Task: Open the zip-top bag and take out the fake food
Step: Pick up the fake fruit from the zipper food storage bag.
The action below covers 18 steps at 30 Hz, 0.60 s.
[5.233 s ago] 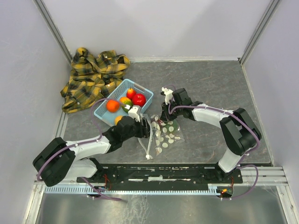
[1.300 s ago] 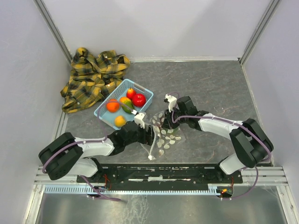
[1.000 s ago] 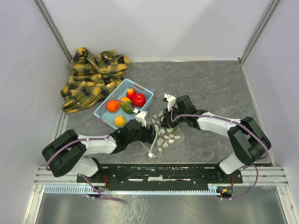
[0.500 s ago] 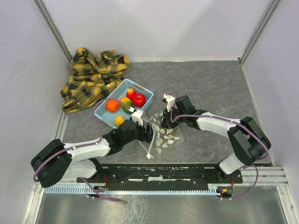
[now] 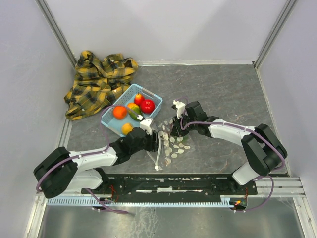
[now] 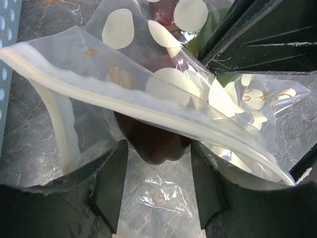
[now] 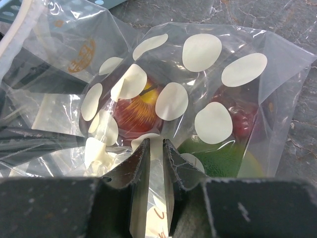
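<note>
Zip-top bag [image 5: 171, 141] lies at 4 o'clock of basket [image 5: 156, 100], mouth agape. Left gripper [image 6: 156, 148] jaws flank 1 maroon fake food [image 6: 153, 139] inside (grip unclear). Right gripper [image 7: 156, 148] pinches bag film, away from the edges.

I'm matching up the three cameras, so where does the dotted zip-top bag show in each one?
Top external: zip-top bag just below centre.
Left wrist: fills most of the frame, zip strip crossing diagonally.
Right wrist: fills the frame.
Shared landmark: its white oval dots.

Grey table [image 5: 223, 89]: zip-top bag [image 5: 177, 144], blue basket [image 5: 149, 92], plaid cloth [image 5: 96, 79].
</note>
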Available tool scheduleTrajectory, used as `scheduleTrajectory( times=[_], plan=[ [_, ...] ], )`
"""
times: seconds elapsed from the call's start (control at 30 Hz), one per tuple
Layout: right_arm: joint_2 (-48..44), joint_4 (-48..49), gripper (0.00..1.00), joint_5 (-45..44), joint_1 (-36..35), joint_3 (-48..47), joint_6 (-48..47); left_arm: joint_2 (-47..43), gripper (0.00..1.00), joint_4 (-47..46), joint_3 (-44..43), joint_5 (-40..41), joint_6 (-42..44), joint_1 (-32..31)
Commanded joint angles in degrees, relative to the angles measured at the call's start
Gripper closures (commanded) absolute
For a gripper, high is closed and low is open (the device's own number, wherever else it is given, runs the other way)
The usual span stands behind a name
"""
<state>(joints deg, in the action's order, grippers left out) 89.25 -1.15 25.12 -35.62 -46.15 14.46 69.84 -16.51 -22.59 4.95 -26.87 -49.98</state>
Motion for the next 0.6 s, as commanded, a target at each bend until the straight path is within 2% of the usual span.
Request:
scheduleTrajectory(
  times=[0.0,0.17,0.37,0.57],
  plan=[
    [0.1,-0.3,0.75,-1.0,-0.2,-2.5,-1.6,-1.3,0.42,-0.7,-1.8,1.2,3.0,-0.1],
    [0.8,-1.1,0.75,-0.3,-0.3,-3.8,-2.3,0.4,0.41,-0.8,-2.6,1.6,4.1,-0.1],
    [2.7,-2.5,0.75,0.1,-0.2,-6.2,-3.4,2.9,0.29,-3.4,-3.8,2.3,6.0,0.0],
    [4.2,-2.6,0.75,1.1,-0.4,-8.3,-3.6,5.2,0.29,-5.0,-4.5,1.5,7.3,0.1]
  ],
)
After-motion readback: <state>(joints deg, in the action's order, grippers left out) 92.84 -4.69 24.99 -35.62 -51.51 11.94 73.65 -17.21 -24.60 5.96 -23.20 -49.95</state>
